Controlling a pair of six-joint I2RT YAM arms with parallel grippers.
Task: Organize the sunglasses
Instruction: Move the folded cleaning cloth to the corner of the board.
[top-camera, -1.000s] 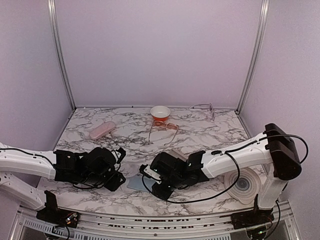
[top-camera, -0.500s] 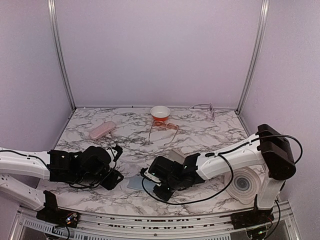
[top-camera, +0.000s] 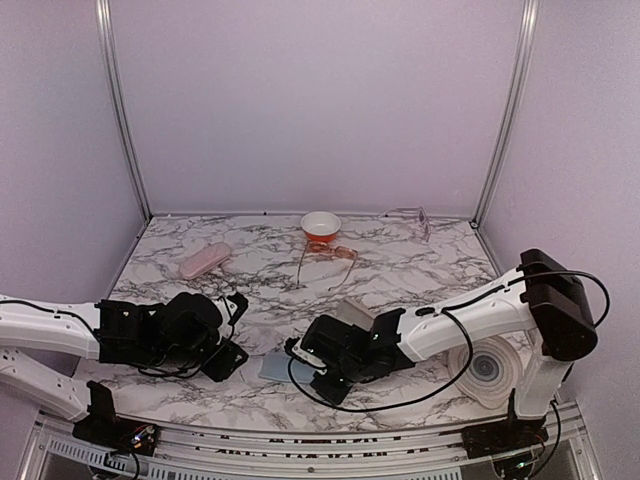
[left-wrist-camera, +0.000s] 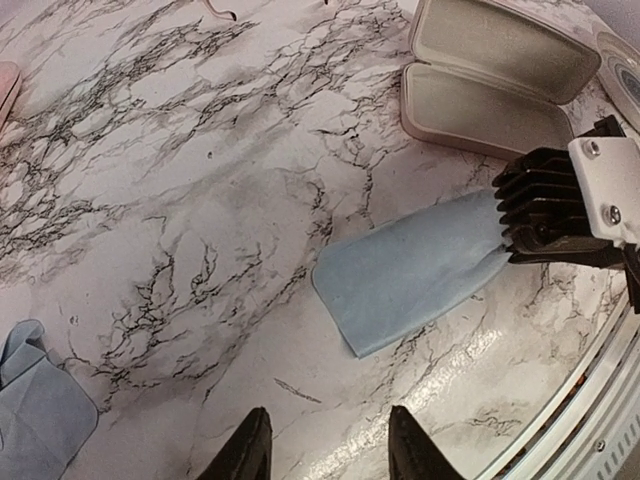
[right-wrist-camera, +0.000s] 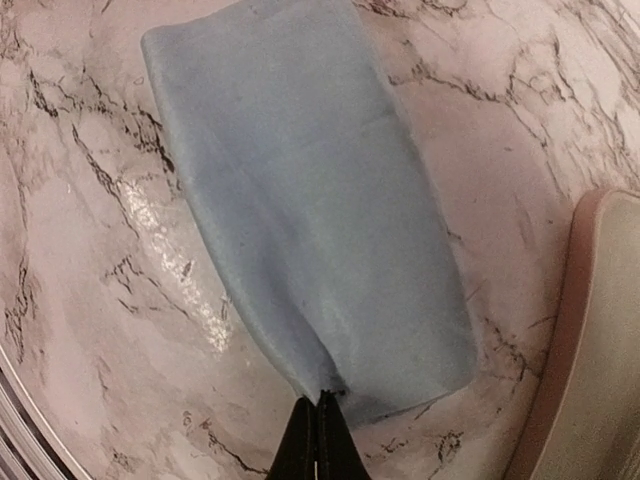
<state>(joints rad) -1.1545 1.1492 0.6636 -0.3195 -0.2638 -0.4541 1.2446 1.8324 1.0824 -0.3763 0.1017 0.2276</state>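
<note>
Pinching an edge of the light blue cloth (right-wrist-camera: 300, 200) just beside the open pink case (left-wrist-camera: 490, 80), the right hand (right-wrist-camera: 318, 440) is clamped tight; the left hand (left-wrist-camera: 325, 455) hovers part-open, empty.

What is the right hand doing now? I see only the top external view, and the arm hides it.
Observer: In the right wrist view, the right hand is shut on the edge of the light blue cloth.
Operator: Is the pink case beside it open?
Observer: Yes. The left wrist view shows the pink case open and empty.
Operator: And the left hand?
Observer: The left hand is open, holding nothing.
</note>
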